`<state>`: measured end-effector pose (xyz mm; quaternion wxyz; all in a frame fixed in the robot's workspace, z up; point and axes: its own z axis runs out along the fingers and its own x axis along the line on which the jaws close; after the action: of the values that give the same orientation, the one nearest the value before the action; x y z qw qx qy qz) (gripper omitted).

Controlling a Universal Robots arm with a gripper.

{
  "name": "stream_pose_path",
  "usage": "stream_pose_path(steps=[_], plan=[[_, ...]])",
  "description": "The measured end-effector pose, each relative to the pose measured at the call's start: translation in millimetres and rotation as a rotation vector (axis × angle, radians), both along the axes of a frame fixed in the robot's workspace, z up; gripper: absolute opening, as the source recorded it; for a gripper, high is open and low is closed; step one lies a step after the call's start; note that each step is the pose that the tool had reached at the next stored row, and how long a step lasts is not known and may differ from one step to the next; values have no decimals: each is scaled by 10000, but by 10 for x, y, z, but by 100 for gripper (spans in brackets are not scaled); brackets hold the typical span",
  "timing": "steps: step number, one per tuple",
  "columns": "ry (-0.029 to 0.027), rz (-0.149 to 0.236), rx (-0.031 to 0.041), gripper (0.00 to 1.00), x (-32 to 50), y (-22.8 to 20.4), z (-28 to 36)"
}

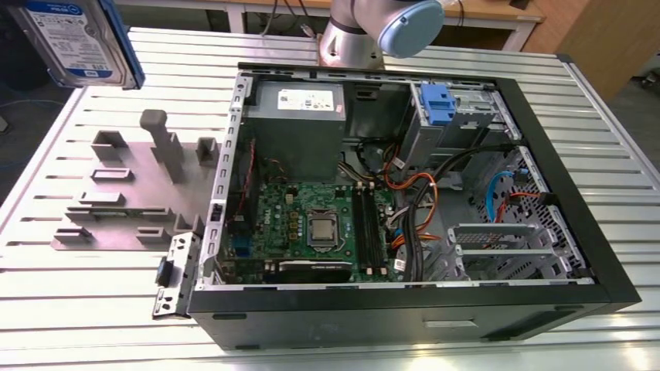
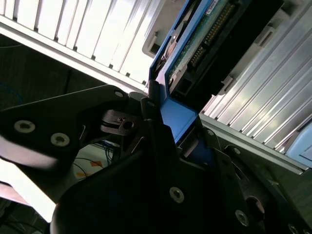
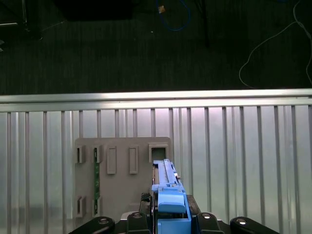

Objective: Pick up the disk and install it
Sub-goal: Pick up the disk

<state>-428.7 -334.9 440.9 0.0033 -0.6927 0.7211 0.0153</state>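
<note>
Plainly, the gripper [image 2: 181, 127] is closed on the disk [image 2: 207, 31], its black fingers [image 2: 152, 109] pressed against the blue carrier rail at the drive's end. In the second wrist view the drive's green circuit board and its connector row face the camera. The contact of the far finger is mostly hidden there, so the grip on that side seems firm but cannot be confirmed.

In the first wrist view the gripper [image 3: 170, 218] holds the disk [image 3: 166, 183] edge-on. The disk hangs above a grey fixture plate [image 3: 122, 195] with rectangular slots, which lies on the slatted metal table [image 3: 243, 161].

In the exterior view the disk [image 1: 77, 39] sits high in the view's upper left corner, off the table [image 1: 62, 309], with its blue-and-white label facing the camera. It is above the fixture plate [image 1: 113, 209] and well apart from the open computer case [image 1: 562, 154].

Inside the case, a blue bracket [image 1: 438, 104] sits in the drive bay at the far corner, beside the grey power supply [image 1: 299, 108]. The motherboard [image 1: 309, 224] lies nearer the camera. The arm [image 1: 356, 31] rises behind the case.
</note>
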Motion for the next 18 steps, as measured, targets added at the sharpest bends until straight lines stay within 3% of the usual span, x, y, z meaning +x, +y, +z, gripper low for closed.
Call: stream_pose_path(steps=[18], plan=[[-1,0,0,37,0,0,160]])
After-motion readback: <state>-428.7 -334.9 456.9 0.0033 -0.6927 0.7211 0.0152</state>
